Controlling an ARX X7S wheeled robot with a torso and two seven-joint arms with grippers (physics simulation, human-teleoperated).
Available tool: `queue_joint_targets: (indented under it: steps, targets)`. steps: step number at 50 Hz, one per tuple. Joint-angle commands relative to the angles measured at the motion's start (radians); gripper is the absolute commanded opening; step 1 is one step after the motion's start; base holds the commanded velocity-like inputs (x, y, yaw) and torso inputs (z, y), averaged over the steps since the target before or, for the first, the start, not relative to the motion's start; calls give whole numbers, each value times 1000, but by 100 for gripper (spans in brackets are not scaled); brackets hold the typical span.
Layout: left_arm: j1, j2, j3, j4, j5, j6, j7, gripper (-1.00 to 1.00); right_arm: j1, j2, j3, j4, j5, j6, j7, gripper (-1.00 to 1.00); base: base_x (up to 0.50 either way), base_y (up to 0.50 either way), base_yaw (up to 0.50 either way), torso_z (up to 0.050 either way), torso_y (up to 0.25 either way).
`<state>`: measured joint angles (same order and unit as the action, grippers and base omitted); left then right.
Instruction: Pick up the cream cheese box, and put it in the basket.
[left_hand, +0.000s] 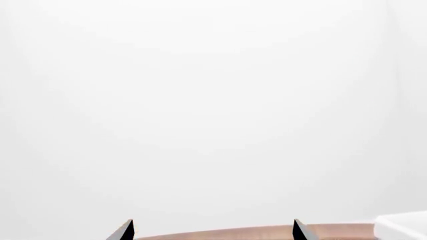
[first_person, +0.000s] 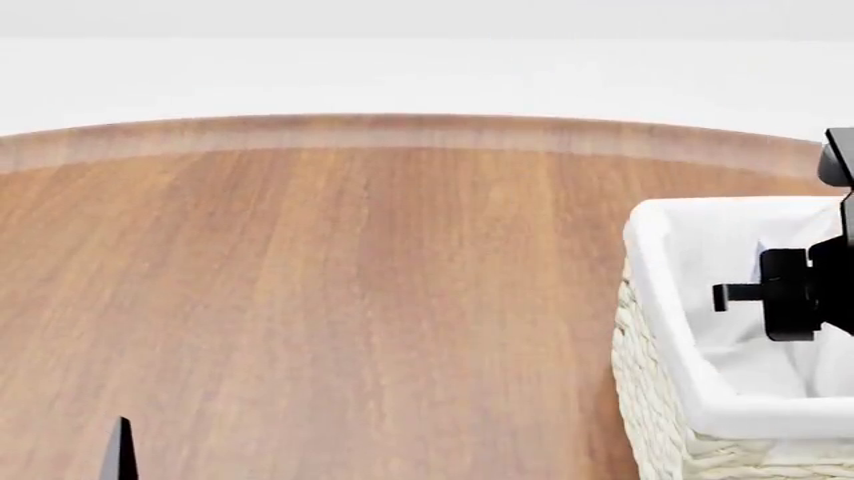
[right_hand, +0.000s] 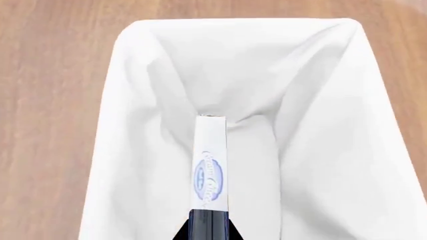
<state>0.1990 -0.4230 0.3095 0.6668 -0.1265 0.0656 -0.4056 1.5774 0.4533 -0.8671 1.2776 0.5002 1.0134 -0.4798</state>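
In the right wrist view the cream cheese box (right_hand: 211, 165) shows edge-on, a thin white box with a blue oval print. My right gripper (right_hand: 209, 231) is shut on its near end. The box hangs over the white cloth lining of the basket (right_hand: 313, 150), inside the rim. In the head view the basket (first_person: 663, 400) stands at the right edge of the table, with my right arm (first_person: 798, 292) above its opening; the box is hidden there. My left gripper (left_hand: 213, 231) is open and holds nothing. One of its fingertips (first_person: 122, 450) shows at the lower left.
The brown wooden table (first_person: 347, 290) stretches left of the basket to a curved far edge. A white wall lies beyond it. A white corner of the basket (left_hand: 403, 226) shows at the edge of the left wrist view.
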Motion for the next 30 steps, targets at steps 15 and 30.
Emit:
queue_joint_targets:
  steps: [15,30]
  targets:
    - [-6,-6,6,-1,1,-5,-5,100,-20,-37,137,29,-248,-15,-91,-100,0,0,0,0,1]
    - [-7,-7,16,-9,7,1,-6,100,-24,-36,189,29,-324,-38,-88,100,0,0,0,0,1]
